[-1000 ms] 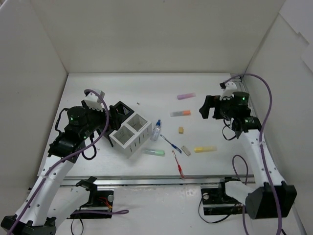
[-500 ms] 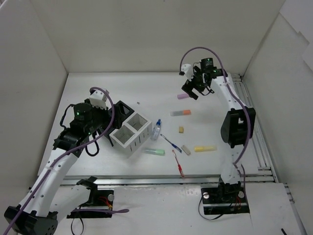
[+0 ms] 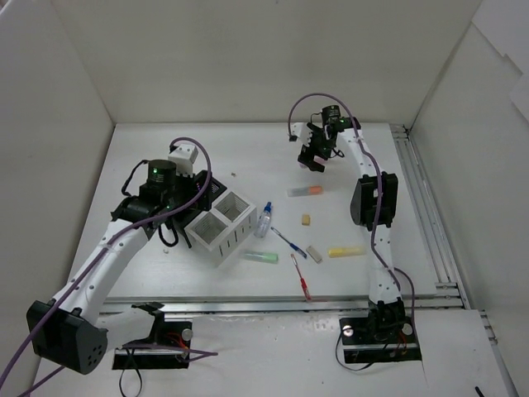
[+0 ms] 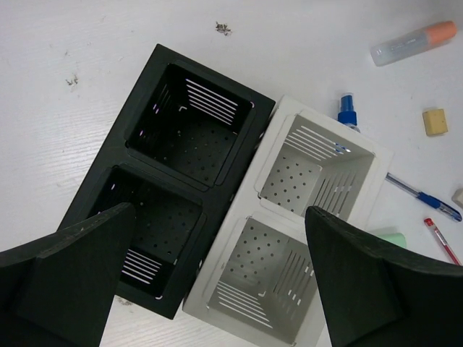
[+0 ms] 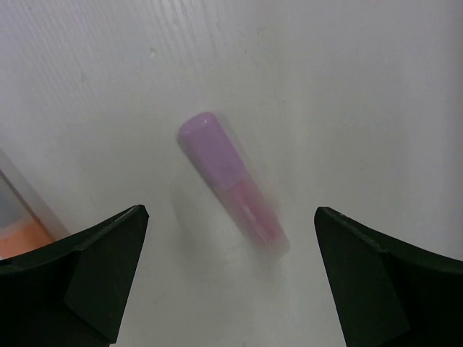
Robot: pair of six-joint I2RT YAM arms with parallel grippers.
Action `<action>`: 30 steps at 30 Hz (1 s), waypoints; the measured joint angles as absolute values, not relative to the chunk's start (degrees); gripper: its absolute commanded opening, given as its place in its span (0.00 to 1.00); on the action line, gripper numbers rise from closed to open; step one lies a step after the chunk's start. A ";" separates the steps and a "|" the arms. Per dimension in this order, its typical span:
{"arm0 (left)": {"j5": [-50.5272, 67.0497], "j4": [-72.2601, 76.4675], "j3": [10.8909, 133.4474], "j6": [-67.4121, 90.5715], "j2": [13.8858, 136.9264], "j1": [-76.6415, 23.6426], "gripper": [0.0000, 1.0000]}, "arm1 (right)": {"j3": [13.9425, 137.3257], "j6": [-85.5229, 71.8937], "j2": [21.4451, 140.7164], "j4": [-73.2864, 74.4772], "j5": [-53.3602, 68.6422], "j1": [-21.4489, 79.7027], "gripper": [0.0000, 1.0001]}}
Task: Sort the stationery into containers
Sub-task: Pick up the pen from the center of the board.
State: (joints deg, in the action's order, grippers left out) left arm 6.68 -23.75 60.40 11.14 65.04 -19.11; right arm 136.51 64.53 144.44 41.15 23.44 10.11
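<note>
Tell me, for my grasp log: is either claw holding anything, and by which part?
Nothing is held. The right claw is open above the pink highlighter; the left claw is open above the black box and white box.

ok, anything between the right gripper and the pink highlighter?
Nothing. In the right wrist view the right gripper is open over the pink highlighter, with only bare table between it and either finger.
</note>
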 measured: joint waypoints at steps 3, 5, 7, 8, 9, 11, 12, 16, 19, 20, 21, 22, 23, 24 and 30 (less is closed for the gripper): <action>6.24 -23.97 61.56 10.83 66.87 -19.11 1.00 | 138.80 63.72 146.76 40.51 27.09 9.72 0.98; 5.91 -24.01 61.93 10.63 67.55 -19.11 1.00 | 139.96 62.98 148.07 39.77 28.75 9.34 0.98; 5.63 -24.03 62.04 10.46 67.79 -19.11 1.00 | 140.31 62.39 149.10 38.89 29.95 8.91 0.98; 5.48 -24.03 62.04 10.39 67.83 -19.11 1.00 | 140.38 61.98 149.62 38.63 30.48 8.67 0.97; 5.37 -24.01 62.04 10.20 67.85 -19.11 1.00 | 140.38 61.60 149.97 38.37 30.83 8.45 0.94; 5.06 -23.99 62.17 9.80 67.99 -19.11 1.00 | 140.68 61.10 150.80 38.06 31.27 8.21 0.91; 4.97 -23.99 62.39 9.65 68.18 -19.11 1.00 | 140.70 60.93 151.11 37.69 31.46 8.16 0.82; 4.58 -23.94 63.72 9.37 69.73 -19.11 1.00 | 140.84 60.62 151.74 36.38 32.58 7.84 0.78; 4.16 -23.99 64.36 9.23 70.81 -19.11 1.00 | 140.84 61.80 151.81 35.57 32.62 7.60 0.81; 3.97 -24.01 64.47 9.17 71.13 -19.11 1.00 | 140.84 62.26 151.83 35.22 32.60 7.53 0.82; 3.81 -24.12 64.62 9.13 71.44 -19.11 1.00 | 140.84 62.76 151.83 34.87 32.62 7.53 0.83; 3.53 -24.16 64.75 9.10 71.79 -19.11 1.00 | 140.84 63.26 151.83 34.63 32.62 7.53 0.84; 3.33 -24.23 64.90 9.06 72.16 -19.11 1.00 | 140.84 63.83 151.83 34.46 32.60 7.53 0.84; 3.18 -24.27 65.04 8.99 72.49 -19.11 1.00 | 140.81 64.73 151.83 34.30 32.62 7.53 0.83; 2.35 -24.34 65.95 8.69 74.39 -19.00 1.00 | 140.79 68.47 152.09 33.98 32.67 7.53 0.52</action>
State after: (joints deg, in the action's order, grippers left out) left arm 2.35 -24.34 65.95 8.69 74.39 -19.00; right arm 140.79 68.47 152.09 33.98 32.67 7.53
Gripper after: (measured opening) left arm 0.996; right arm 0.552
